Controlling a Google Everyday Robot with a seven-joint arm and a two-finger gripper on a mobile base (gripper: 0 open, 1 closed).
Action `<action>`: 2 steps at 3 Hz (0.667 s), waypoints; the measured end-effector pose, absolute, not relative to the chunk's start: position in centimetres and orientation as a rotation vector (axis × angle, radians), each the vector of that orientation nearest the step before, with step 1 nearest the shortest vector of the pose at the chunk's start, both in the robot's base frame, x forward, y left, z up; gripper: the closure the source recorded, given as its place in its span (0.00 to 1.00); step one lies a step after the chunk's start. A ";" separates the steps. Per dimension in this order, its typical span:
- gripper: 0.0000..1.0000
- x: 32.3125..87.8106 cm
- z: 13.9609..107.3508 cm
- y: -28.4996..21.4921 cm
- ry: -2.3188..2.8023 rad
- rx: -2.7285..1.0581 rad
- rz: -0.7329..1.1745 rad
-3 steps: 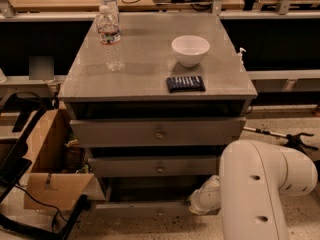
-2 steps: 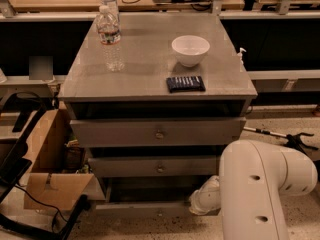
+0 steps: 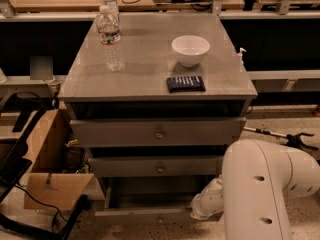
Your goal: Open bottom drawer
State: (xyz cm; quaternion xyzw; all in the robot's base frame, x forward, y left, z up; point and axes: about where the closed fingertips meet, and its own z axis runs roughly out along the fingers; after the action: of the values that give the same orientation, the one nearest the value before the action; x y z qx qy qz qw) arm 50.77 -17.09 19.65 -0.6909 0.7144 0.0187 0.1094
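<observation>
Grey bottom drawer (image 3: pixel 145 215) stands pulled out just left of the hand (image 3: pixel 201 211); whether the hand grips anything, I cannot tell.

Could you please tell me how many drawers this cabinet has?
3: top drawer, middle drawer below it, bottom drawer lowest, pulled out; the gripper is at its right end. None seems hidden.

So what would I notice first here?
The big white robot arm fills the lower right, its gripper down at the bottom drawer, which stands pulled out. On the grey cabinet top sit a white bowl, a water bottle and a dark packet.
</observation>
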 end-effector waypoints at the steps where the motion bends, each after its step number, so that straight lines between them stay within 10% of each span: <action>1: 1.00 47.4 19.8 -17.2 2.137 -2.058 0.111; 2: 1.00 47.4 19.8 -17.2 2.137 -2.059 0.111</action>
State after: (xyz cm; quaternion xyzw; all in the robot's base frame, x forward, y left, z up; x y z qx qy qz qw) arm 47.39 -17.17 19.81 -0.6907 0.7171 0.0372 0.0860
